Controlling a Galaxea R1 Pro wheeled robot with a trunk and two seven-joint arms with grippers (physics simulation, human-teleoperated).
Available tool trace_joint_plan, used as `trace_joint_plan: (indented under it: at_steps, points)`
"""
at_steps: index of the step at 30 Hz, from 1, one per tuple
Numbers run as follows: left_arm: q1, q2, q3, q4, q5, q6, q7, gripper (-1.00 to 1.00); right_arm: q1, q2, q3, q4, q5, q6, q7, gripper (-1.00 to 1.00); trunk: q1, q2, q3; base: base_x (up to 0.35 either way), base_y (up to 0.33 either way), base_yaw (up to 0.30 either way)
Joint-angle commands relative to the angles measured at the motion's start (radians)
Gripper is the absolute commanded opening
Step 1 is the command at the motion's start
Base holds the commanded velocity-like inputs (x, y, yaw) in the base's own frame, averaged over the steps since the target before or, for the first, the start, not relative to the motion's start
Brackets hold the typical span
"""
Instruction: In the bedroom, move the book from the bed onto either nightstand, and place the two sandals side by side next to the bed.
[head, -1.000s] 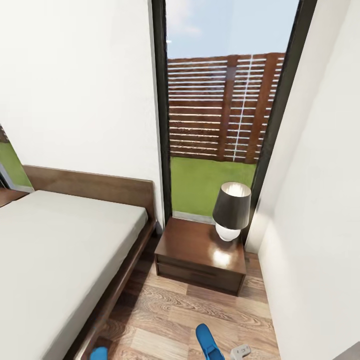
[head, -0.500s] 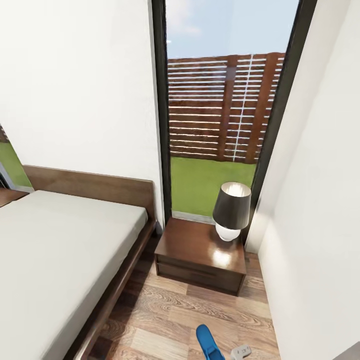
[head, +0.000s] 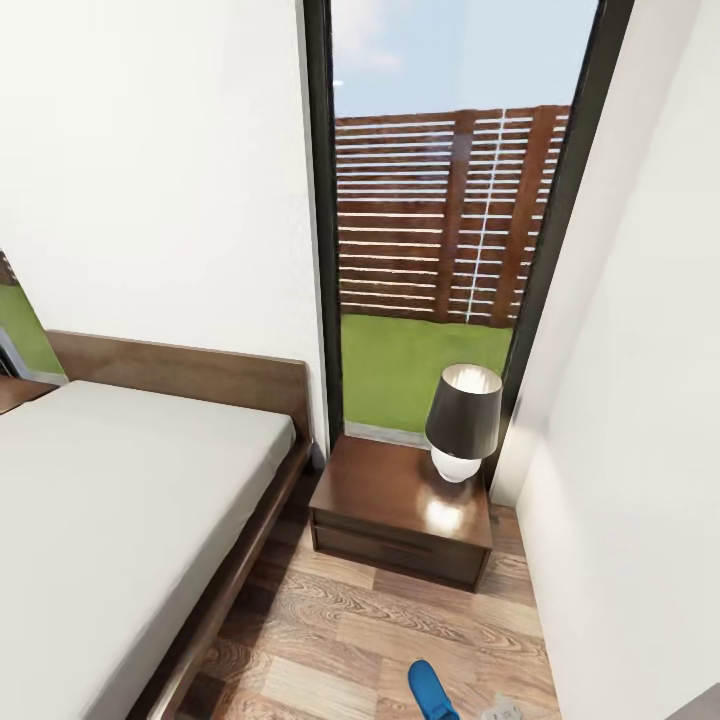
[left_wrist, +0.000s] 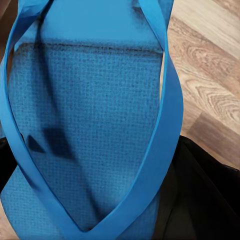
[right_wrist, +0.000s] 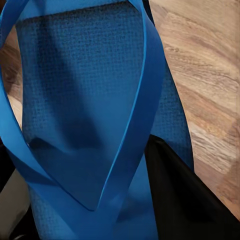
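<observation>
The bed (head: 120, 520) is seen as the largest thing in the head view, its off-white mattress bare and its brown headboard (head: 190, 375) set against the white wall (head: 150, 170). No book can be made out on the part of the mattress that is shown. Beyond the bed's far corner a tall window (head: 440, 230) is framed in dark metal, and through it a slatted wooden fence (head: 450, 215) and a strip of grass (head: 420, 365) are shown.

Just beside the bed, under the window, the nightstand (head: 400, 510) is placed on the wooden floor (head: 350, 630). A lamp (head: 462, 420) with a dark shade and a white round base is stood on the corner of the nightstand farthest from the bed.

On the side of the nightstand nearer the robot, above the floor, the tip of a blue sandal (head: 432, 690) is seen, with a small grey part of the right gripper (head: 503, 712) just beside it.

In the right wrist view that sandal is held close to the camera, its straps and textured sole over dark gripper parts. In the left wrist view a second sandal (left_wrist: 85, 135) is shown likewise against the left gripper (left_wrist: 200, 200). How far either gripper's jaws are spread cannot be told.
</observation>
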Motion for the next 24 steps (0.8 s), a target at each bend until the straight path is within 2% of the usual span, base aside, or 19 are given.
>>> trace_joint_plan:
  at_steps: [1,19,24]
  points:
    - [0.001,0.0,-0.004,0.0,0.004,-0.003,0.003,-1.0,0.005,-0.004,-0.004,-0.003,0.0,0.007,0.006,-1.0,0.001,-0.002,-0.002,0.0,0.0,0.0]
    - [0.008,-0.001,-0.014,0.001,0.004,-0.005,0.002,-1.0,0.029,-0.012,-0.008,-0.002,-0.003,0.005,0.002,-1.0,0.001,-0.002,-0.002,0.0,0.0,0.0]
    - [0.012,-0.001,-0.015,0.0,0.004,-0.005,0.001,-1.0,0.045,-0.012,-0.027,-0.002,-0.003,0.003,0.005,-1.0,0.001,-0.002,-0.002,0.0,0.0,0.0]
